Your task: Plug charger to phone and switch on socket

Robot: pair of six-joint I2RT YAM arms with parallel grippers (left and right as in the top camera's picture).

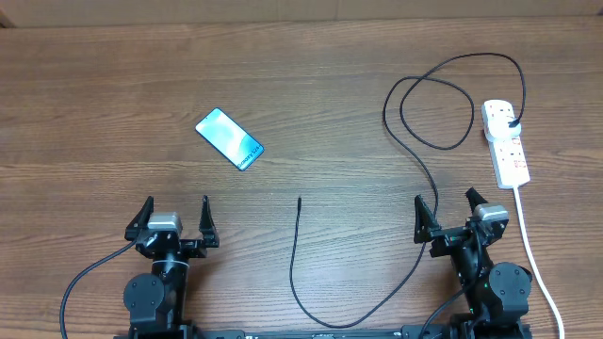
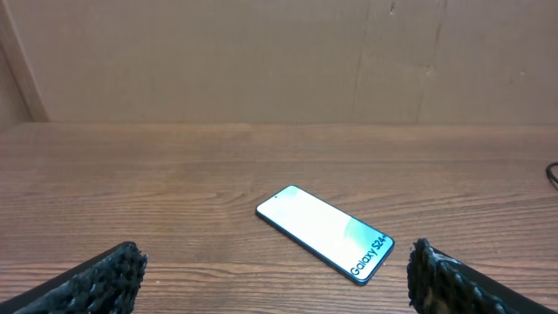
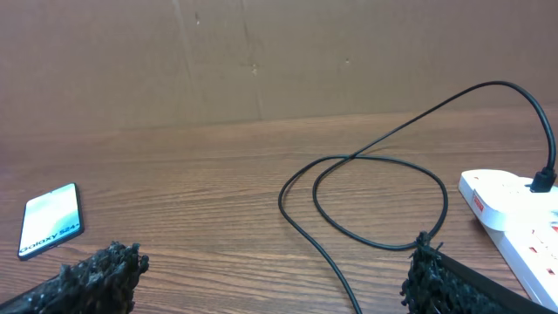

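The phone [image 1: 229, 138] lies flat on the wooden table at the left, screen up, slanted; it also shows in the left wrist view [image 2: 324, 233] and the right wrist view [image 3: 51, 220]. The charger cable [image 1: 433, 132] runs from its black plug in the socket [image 1: 505, 141] at the far right, loops, passes the right arm and ends with its connector tip [image 1: 299, 201] at the table's middle. The cable loop shows in the right wrist view [image 3: 375, 201], as does the socket [image 3: 514, 209]. My left gripper [image 1: 173, 218] is open and empty, short of the phone. My right gripper [image 1: 447, 218] is open and empty, with the cable on the table below it.
The socket's thick white cord [image 1: 532, 254] runs down the right side past the right arm. A brown wall [image 2: 261, 52] stands behind the table's far edge.
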